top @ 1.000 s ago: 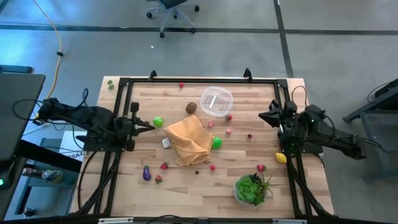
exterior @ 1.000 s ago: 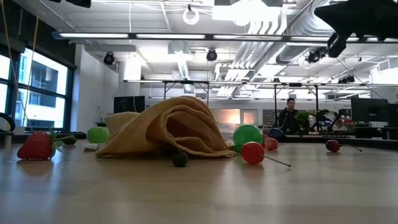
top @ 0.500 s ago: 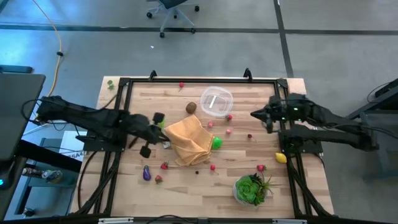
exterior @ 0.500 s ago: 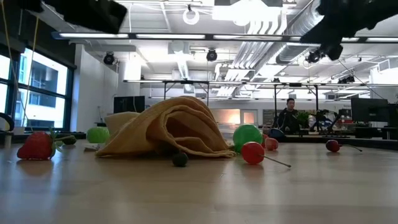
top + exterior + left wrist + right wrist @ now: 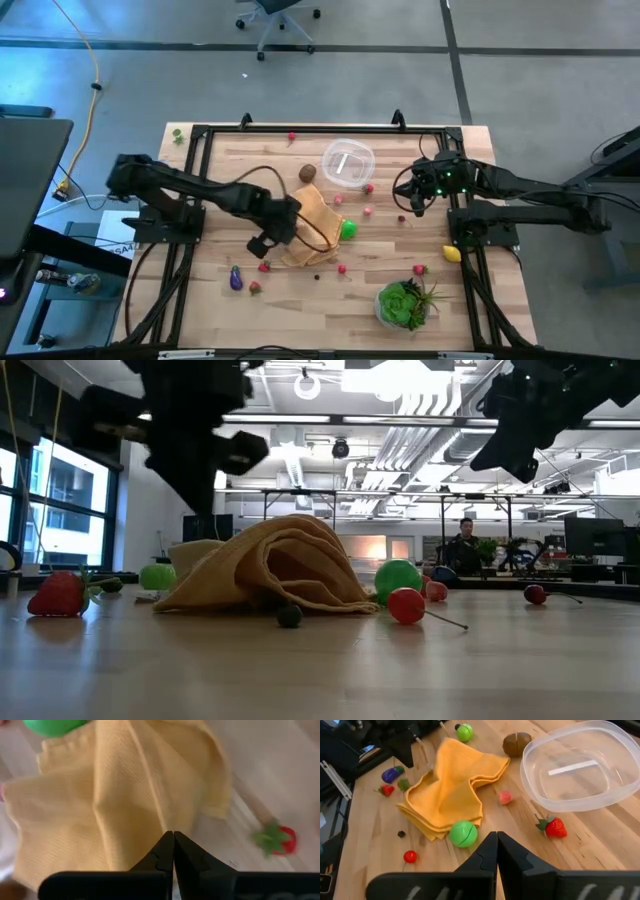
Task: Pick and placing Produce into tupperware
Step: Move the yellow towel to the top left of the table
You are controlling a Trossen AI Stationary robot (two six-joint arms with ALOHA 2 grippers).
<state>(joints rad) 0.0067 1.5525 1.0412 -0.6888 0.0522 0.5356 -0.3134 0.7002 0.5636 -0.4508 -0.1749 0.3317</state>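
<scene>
Clear glossy plastic tupperware; matt woven cloth; wood table.

The cloth lies mid-frame in the high view, the tupperware above-right of it, the plant at lower right.

Bright even overhead light, left wrist view blurred

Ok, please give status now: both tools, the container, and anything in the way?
Left tool shut, empty, over orange-yellow folded cloth. Right tool shut, empty, near round clear plastic container, which holds no produce. Cloth lies among scattered toy fruits.
</scene>
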